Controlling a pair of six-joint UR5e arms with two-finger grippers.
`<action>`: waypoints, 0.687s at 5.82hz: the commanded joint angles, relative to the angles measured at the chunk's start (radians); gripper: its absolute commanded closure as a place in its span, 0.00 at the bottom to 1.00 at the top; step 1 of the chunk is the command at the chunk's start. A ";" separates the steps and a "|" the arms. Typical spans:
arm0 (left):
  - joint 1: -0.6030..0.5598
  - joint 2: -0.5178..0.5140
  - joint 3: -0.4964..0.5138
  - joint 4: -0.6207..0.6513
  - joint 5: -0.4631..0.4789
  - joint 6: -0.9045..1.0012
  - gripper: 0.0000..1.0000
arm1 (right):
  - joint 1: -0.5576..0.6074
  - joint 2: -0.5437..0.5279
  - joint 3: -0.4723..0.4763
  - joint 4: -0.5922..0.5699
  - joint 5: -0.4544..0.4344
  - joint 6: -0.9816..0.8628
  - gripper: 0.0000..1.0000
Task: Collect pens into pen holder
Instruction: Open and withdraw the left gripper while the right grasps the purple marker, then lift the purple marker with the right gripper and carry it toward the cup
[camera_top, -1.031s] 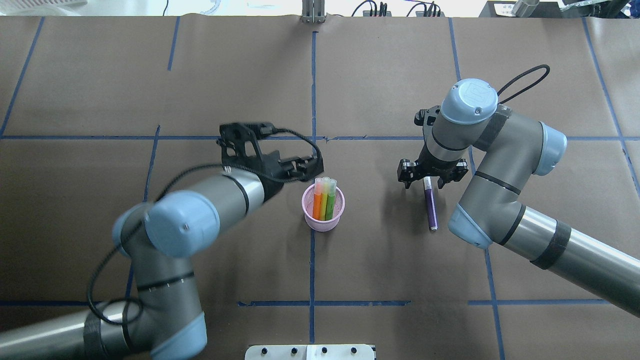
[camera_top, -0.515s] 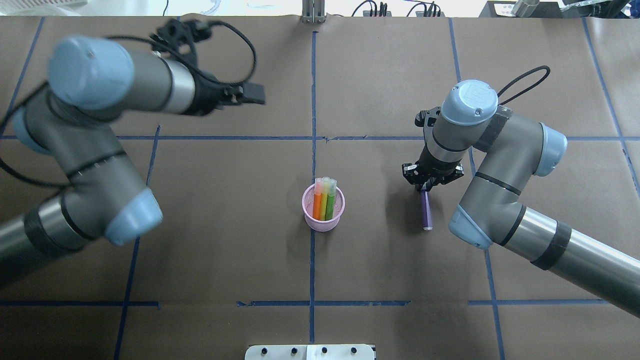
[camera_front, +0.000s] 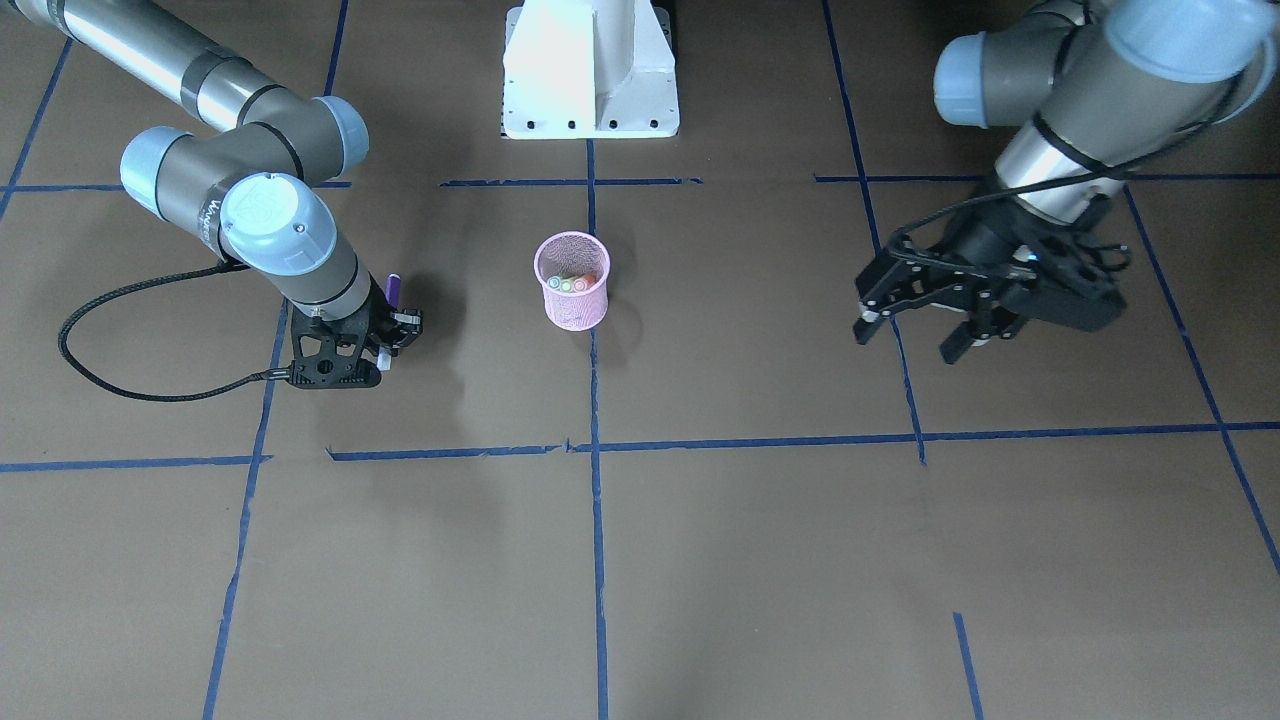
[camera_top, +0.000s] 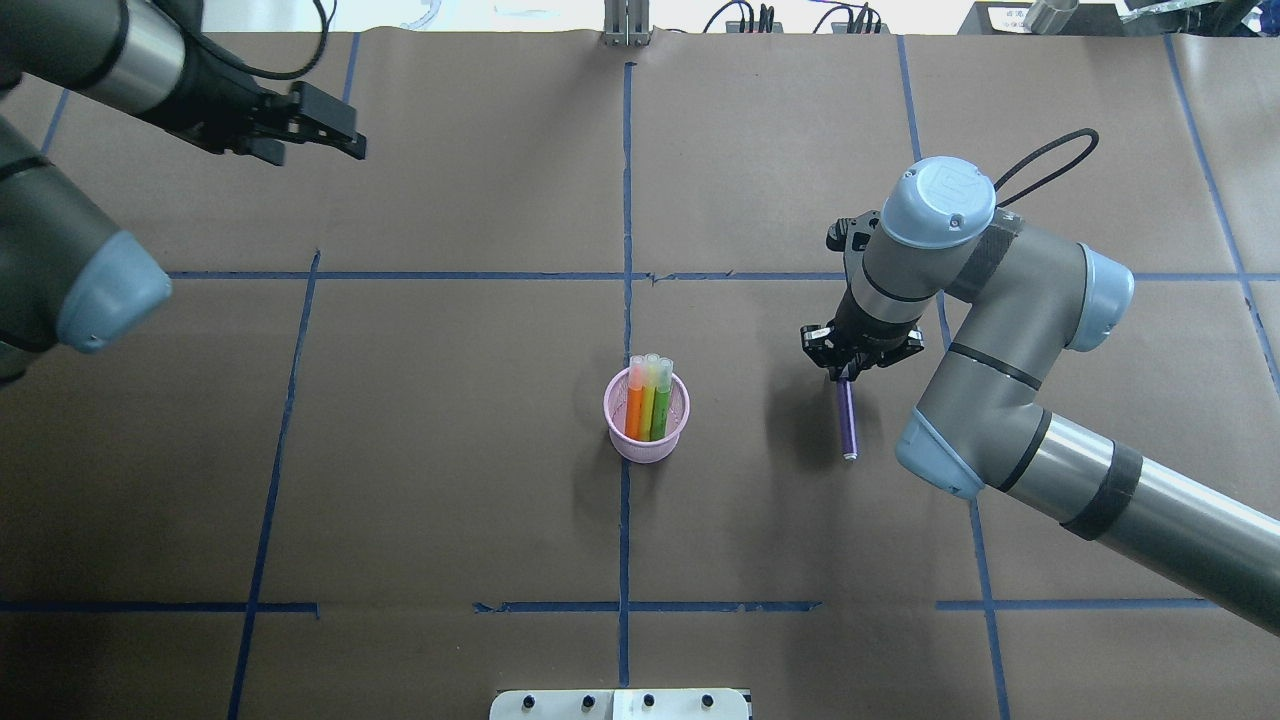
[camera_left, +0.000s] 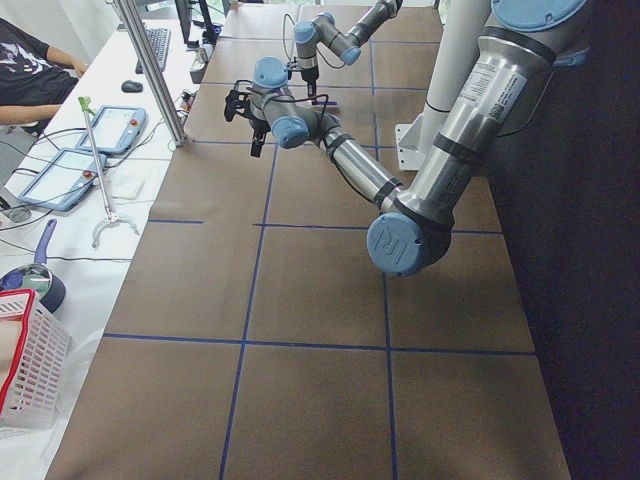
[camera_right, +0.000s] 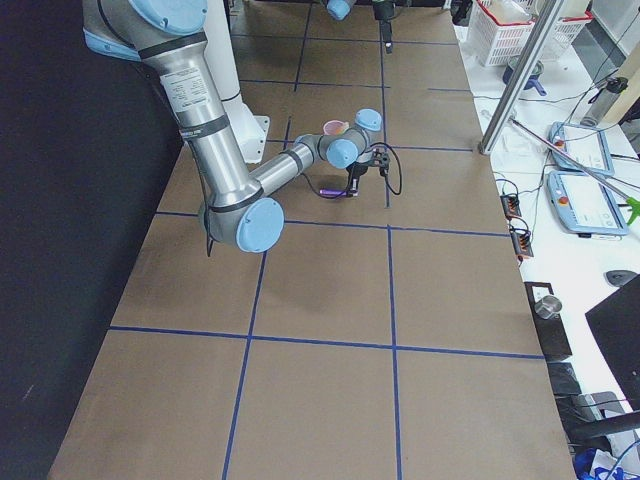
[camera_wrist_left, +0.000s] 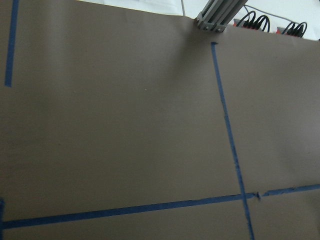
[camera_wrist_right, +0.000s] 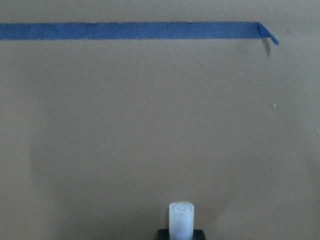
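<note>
Holder: you have the pink holder (camera_top: 650, 448) mid-table with three pens upright in it, an orange pen (camera_top: 634, 405), a green pen (camera_top: 661, 405) and a yellowish pen (camera_top: 648, 398) between them
Purple pen (camera_top: 848, 420): outside the holder, well apart on the robot's right
Right gripper (camera_top: 846, 375): jaws pinched on one end of the purple pen
Left gripper (camera_front: 905, 345): jaws wide, holding nothing, far from the holder
Hard to tell: whether the purple pen touches the table (camera_top: 450, 450); from overhead its gripped end is covered

Pen holder (camera_top: 646, 449) on taped table (camera_top: 450, 420)
</note>
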 joint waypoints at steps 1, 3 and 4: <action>-0.120 0.081 0.028 0.207 -0.072 0.336 0.00 | 0.017 0.000 0.055 0.003 -0.012 -0.001 0.98; -0.262 0.161 0.166 0.318 -0.075 0.722 0.00 | 0.034 -0.003 0.153 0.004 -0.105 -0.001 0.99; -0.331 0.217 0.268 0.309 -0.082 0.931 0.00 | 0.036 0.003 0.171 0.004 -0.126 0.000 0.99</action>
